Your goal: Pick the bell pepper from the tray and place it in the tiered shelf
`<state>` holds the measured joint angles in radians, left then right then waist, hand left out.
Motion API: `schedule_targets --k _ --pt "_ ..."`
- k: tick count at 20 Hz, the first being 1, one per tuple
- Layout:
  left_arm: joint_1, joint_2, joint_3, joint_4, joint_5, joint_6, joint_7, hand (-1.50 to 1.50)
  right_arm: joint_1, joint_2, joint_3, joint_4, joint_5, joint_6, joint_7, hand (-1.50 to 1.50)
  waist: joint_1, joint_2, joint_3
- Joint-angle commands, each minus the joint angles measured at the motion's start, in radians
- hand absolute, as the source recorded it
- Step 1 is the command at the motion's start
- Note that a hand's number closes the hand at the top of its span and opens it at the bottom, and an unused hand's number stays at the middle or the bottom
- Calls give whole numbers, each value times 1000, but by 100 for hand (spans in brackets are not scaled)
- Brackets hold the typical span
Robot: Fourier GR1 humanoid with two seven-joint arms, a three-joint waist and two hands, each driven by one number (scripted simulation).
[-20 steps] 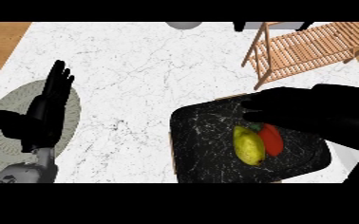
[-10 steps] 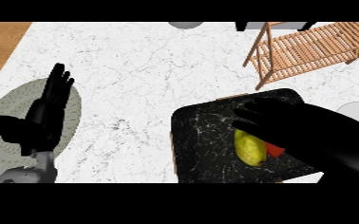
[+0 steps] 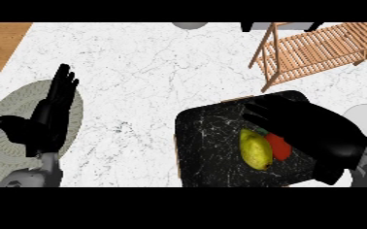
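Right hand (image 3: 305,126) lowered further over the dark tray (image 3: 208,150) since before, fingers held out straight behind the red bell pepper (image 3: 279,147) beside a yellow-green fruit (image 3: 256,149), left hand (image 3: 50,111) spread open at left, wooden tiered shelf (image 3: 315,51) upper right

Counter (image 3: 158,68): white marble top with grey veins.
Yellow-green fruit (image 3: 256,149): lies lengthwise.
Round grey mat (image 3: 18,102): at counter's left edge.
Grey round object (image 3: 190,25): far edge, partly cut off.
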<state>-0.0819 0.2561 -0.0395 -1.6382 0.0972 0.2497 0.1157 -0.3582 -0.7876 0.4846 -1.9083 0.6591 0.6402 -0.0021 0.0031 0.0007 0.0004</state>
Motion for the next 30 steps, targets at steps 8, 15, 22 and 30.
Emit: schedule_targets --k 8,15,22,30 --pt "-9 -54 16 21 -48 -22 -5 0 59 88 -53 143 215 -40 -195 -150 -2 0 0" --pt "-32 -40 56 17 -49 -56 39 0 120 191 -50 195 313 -123 -252 -150 -3 -1 0" --pt "29 -56 58 -104 -65 -69 98 0 77 256 -91 320 390 -126 -357 -150 2 -1 0" --pt "2 -66 82 -74 -83 -90 63 0 94 339 -44 394 522 -125 -336 150 1 0 0"
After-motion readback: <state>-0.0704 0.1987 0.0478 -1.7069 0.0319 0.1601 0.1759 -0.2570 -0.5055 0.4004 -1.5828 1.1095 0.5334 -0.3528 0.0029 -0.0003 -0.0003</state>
